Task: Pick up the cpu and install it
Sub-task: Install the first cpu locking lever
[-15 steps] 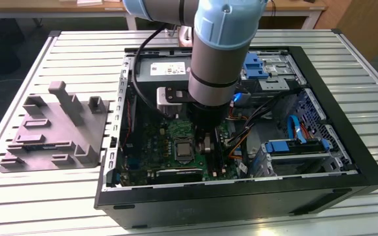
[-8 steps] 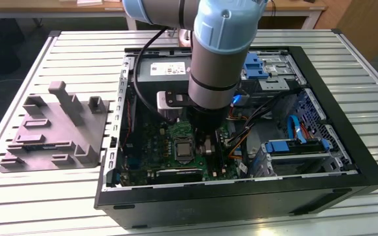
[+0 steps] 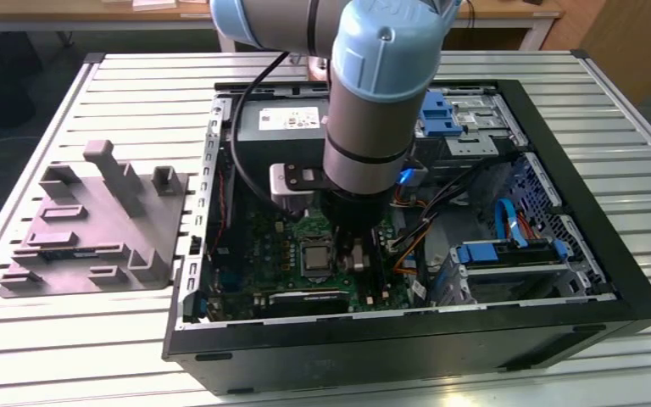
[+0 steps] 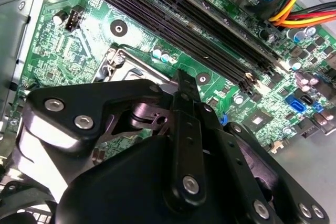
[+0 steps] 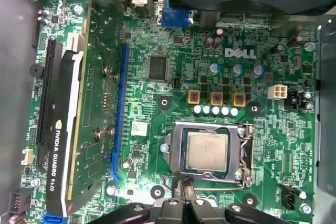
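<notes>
Cpu: lying flat and square inside the socket on the motherboard, silvery top facing up, metal frame running around it; seated, not held.
Gripper: hanging just beside the socket's edge, fingertips pressed together on nothing, clenched empty; in the exterior view reaching down into the computer case over the board's middle.
Fingers: pointing at the socket's corner in the second wrist view, dark linkages spreading behind.
Arm: standing nearly upright above the case, grey and light blue.
Graphics card: sitting on edge in a slot, well apart from the socket.
Grey tray: resting on the slatted table at the exterior view's left, beside the case, upright posts rising from it.
</notes>
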Controlling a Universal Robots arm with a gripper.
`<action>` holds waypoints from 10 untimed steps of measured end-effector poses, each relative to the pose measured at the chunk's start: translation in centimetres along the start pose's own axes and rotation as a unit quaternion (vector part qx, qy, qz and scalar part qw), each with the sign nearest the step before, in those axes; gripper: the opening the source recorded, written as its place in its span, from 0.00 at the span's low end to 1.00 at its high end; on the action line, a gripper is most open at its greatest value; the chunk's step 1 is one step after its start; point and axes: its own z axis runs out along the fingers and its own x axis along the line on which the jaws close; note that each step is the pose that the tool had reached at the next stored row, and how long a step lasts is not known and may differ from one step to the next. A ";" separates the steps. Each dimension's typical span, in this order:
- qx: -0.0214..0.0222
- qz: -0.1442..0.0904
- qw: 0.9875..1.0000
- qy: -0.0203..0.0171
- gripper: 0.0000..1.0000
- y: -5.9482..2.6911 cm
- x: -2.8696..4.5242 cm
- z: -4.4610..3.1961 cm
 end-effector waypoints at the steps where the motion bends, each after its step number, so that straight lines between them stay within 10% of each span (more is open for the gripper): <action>1: 0.000 0.000 1.000 0.000 0.11 0.00 0.01 0.06; 10: 0.000 0.000 1.000 0.000 0.11 -0.03 -0.01 0.76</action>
